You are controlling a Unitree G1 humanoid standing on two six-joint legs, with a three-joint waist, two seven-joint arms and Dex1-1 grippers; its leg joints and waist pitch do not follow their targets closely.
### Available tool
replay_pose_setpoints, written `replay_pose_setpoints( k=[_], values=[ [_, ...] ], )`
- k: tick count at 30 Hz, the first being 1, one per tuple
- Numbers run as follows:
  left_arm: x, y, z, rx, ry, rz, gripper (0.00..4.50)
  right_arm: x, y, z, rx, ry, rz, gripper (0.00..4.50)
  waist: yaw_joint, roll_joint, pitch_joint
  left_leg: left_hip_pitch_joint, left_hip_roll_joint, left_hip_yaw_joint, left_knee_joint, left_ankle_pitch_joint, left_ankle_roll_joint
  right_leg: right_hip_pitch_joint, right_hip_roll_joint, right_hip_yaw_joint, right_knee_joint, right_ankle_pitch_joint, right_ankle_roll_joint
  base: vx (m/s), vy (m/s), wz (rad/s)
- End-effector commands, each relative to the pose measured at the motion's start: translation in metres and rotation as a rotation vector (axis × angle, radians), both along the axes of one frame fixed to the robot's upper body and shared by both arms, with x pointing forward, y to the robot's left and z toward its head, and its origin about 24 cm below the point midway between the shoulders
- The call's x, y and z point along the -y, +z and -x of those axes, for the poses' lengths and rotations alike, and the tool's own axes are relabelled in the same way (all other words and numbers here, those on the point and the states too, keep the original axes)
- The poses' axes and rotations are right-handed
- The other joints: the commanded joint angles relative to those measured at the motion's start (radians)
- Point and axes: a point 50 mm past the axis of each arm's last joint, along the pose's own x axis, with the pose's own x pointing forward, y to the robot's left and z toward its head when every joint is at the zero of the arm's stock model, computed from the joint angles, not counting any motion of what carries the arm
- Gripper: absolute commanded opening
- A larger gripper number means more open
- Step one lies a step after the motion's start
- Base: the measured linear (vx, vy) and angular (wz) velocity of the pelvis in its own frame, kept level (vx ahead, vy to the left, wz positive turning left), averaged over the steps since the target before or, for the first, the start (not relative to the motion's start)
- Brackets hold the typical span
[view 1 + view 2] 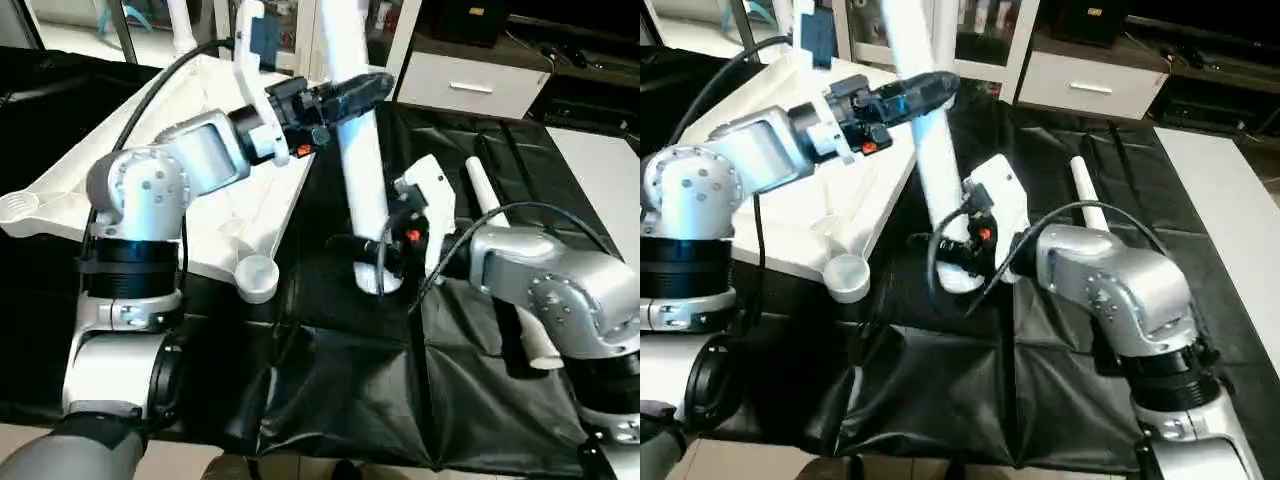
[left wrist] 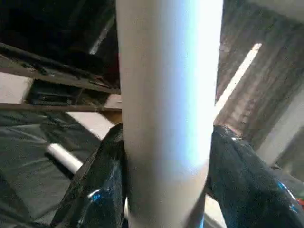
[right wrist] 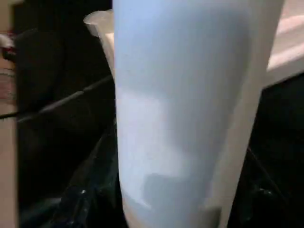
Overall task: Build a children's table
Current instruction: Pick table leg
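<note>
The children's table top (image 1: 225, 225) lies upside down on the left, a round corner socket (image 1: 258, 277) at its near corner. One white leg (image 1: 360, 190) is held almost upright above the black sheet beside it. My left gripper (image 1: 352, 95) is shut on this leg high up, its black fingers (image 2: 99, 180) pressed against both sides. My right gripper (image 1: 375, 262) is shut on the same leg just above its foot, where the leg (image 3: 180, 118) sits between its fingers. A second leg (image 1: 485, 195) lies on the sheet to the right, partly under my right arm.
A black sheet (image 1: 350, 380) covers the work surface. A white drawer cabinet (image 1: 470, 85) and dark shelving stand at the back. A pale floor strip (image 1: 600, 170) runs along the right. A white tube (image 1: 180, 25) rises at the far left.
</note>
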Motion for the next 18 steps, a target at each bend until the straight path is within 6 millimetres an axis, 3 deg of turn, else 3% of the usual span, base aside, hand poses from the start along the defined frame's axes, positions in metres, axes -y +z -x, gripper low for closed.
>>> replay_pose_setpoints(
  k=[1, 2, 5, 6, 7, 9, 12, 18],
  values=[
    [0.005, 0.006, 0.016, 0.079, -0.205, 0.056, 2.95, 0.013, 0.017, 0.009, 0.034, 0.097, -0.105, 2.00, 0.005, 0.005, -0.076, 0.029, 0.086, -0.026, -0.060, 0.029, 0.074, 0.071, -0.108, 0.064, -0.042, 0.021, -0.293, 0.000, 0.000, 0.00],
    [0.004, 0.006, 0.022, 0.108, -0.297, 0.098, 3.07, 0.016, 0.016, 0.013, 0.024, 0.152, -0.111, 2.00, 0.005, 0.004, -0.073, 0.028, 0.084, -0.026, -0.062, 0.029, 0.081, 0.070, -0.103, 0.062, -0.044, 0.012, -0.290, 0.000, 0.000, 0.00],
    [0.003, 0.006, 0.025, 0.127, -0.352, 0.130, 3.10, 0.019, 0.014, 0.017, 0.015, 0.193, -0.102, 1.99, 0.002, 0.005, -0.073, 0.028, 0.089, -0.027, -0.062, 0.016, 0.081, 0.067, -0.106, 0.061, -0.045, -0.006, -0.291, 0.000, 0.000, 0.00],
    [0.000, 0.007, 0.026, 0.129, -0.390, 0.156, 3.10, 0.020, 0.013, 0.020, 0.008, 0.221, -0.099, 1.99, 0.002, 0.005, -0.072, 0.027, 0.089, -0.027, -0.063, 0.009, 0.079, 0.067, -0.108, 0.062, -0.046, -0.019, -0.292, 0.000, 0.000, 0.00],
    [-0.001, 0.008, 0.027, 0.131, -0.421, 0.167, 3.10, 0.021, 0.013, 0.022, 0.001, 0.241, -0.100, 1.99, 0.004, 0.013, -0.070, 0.027, 0.088, -0.028, -0.064, -0.014, 0.069, 0.067, -0.110, 0.062, -0.051, -0.055, -0.288, 0.000, 0.000, 0.00],
    [-0.003, 0.007, 0.029, 0.132, -0.474, 0.159, 3.10, 0.023, 0.013, 0.024, -0.008, 0.274, -0.096, 1.99, 0.002, 0.011, -0.069, 0.029, 0.088, -0.029, -0.067, -0.037, 0.056, 0.065, -0.105, 0.062, -0.055, -0.092, -0.276, 0.000, 0.000, 0.00],
    [-0.003, 0.003, 0.030, 0.131, -0.482, 0.084, 3.10, 0.025, 0.013, 0.025, -0.010, 0.282, -0.080, 1.99, 0.000, 0.013, -0.067, 0.028, 0.088, -0.030, -0.069, -0.052, 0.044, 0.064, -0.105, 0.062, -0.058, -0.119, -0.263, 0.000, 0.000, 0.00],
    [0.002, -0.007, 0.027, 0.140, -0.433, -0.051, 2.56, 0.027, 0.010, 0.026, -0.011, 0.291, -0.063, 1.99, 0.002, 0.018, -0.069, 0.030, 0.092, -0.031, -0.068, -0.045, 0.036, 0.062, -0.106, 0.061, -0.059, -0.107, -0.264, 0.000, 0.000, 0.00]
  ],
)
